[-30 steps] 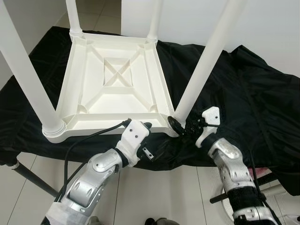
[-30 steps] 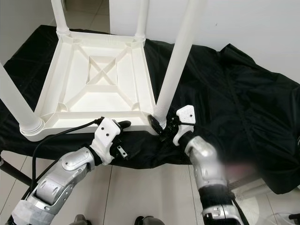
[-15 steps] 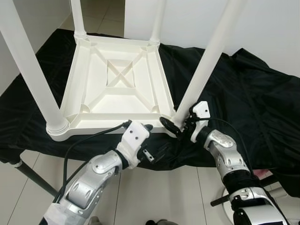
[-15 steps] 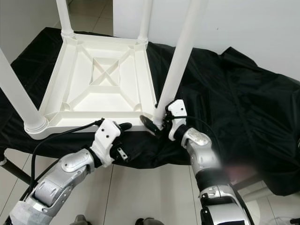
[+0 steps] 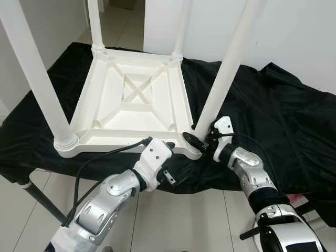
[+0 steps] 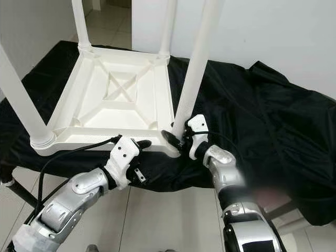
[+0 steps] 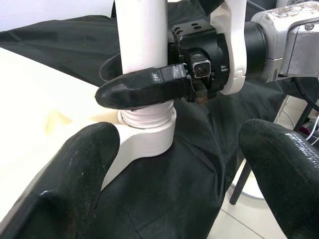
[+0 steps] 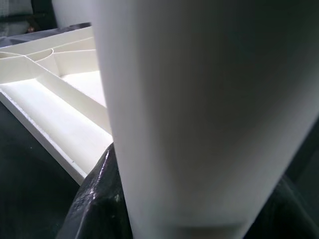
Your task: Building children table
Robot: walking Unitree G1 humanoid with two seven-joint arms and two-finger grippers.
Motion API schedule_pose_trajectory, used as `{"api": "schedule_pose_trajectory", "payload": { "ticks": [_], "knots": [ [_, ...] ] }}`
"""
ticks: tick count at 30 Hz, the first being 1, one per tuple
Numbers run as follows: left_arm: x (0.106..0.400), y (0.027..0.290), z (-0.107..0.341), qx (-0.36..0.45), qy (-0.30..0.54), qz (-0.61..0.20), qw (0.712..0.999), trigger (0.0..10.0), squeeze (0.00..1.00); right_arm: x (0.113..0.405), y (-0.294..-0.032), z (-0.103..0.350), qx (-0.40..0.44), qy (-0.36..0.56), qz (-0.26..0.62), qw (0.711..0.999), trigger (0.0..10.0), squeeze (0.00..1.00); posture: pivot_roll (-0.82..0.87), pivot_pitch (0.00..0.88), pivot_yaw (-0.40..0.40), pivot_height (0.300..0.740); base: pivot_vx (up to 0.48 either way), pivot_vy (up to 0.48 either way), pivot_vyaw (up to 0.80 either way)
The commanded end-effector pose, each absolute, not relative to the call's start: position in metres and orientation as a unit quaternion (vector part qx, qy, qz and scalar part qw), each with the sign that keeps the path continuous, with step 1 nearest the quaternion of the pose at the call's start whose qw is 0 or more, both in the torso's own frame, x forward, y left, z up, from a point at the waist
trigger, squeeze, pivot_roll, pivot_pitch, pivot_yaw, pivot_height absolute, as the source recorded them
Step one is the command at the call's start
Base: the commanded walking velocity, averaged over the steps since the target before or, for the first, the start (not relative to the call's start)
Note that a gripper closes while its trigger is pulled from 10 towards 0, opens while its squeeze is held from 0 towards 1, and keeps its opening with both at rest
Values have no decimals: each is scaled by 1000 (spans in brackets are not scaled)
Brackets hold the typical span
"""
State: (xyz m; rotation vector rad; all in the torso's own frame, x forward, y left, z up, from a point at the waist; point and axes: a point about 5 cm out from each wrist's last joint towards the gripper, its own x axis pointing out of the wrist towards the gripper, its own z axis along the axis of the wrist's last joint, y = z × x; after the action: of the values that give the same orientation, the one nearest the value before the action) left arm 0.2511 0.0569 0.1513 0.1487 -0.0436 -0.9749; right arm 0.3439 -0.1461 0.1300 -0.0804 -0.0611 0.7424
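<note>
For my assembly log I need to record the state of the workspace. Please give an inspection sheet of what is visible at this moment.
Surface: black cloth over a stand, wrinkled on the robot's right.
Job's things: white table top lying upside down, four white legs standing up from its corners; near right leg seated in its corner socket.
Clutter: nothing seen.
Grippers: right gripper shut on the base of the near right leg; left gripper open, at the table's near edge, holding nothing.
Cables: black cable running along the left arm.
Surroundings: white wall, pale tiled floor.
</note>
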Motion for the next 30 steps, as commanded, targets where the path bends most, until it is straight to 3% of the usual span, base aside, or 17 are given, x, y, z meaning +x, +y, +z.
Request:
{"api": "schedule_pose_trajectory", "payload": {
  "ticks": [1,7,9,17,24,30],
  "knots": [
    [245,51,147,76,-8,-528,846,10000,0,340,-148,124,-36,-22,353,935,10000,0,89,4,-92,740,0,0,0],
    [245,52,146,78,-6,-528,846,10000,0,339,-147,124,-19,-31,323,946,10000,0,80,9,-84,740,0,0,0],
    [244,50,145,78,-3,-530,844,10000,0,340,-146,124,1,-28,234,972,10000,0,68,8,-84,740,0,0,0],
    [245,49,144,79,-4,-529,845,10000,0,336,-139,122,16,-34,193,981,10000,0,62,3,-87,740,0,0,0],
    [248,46,143,76,-7,-526,847,10000,0,320,-115,109,93,7,-16,996,10000,0,53,0,-108,740,0,0,0],
    [249,45,143,75,-10,-524,848,10000,0,318,-107,110,100,10,-22,995,10000,0,49,0,-109,740,0,0,0]
  ]
}}
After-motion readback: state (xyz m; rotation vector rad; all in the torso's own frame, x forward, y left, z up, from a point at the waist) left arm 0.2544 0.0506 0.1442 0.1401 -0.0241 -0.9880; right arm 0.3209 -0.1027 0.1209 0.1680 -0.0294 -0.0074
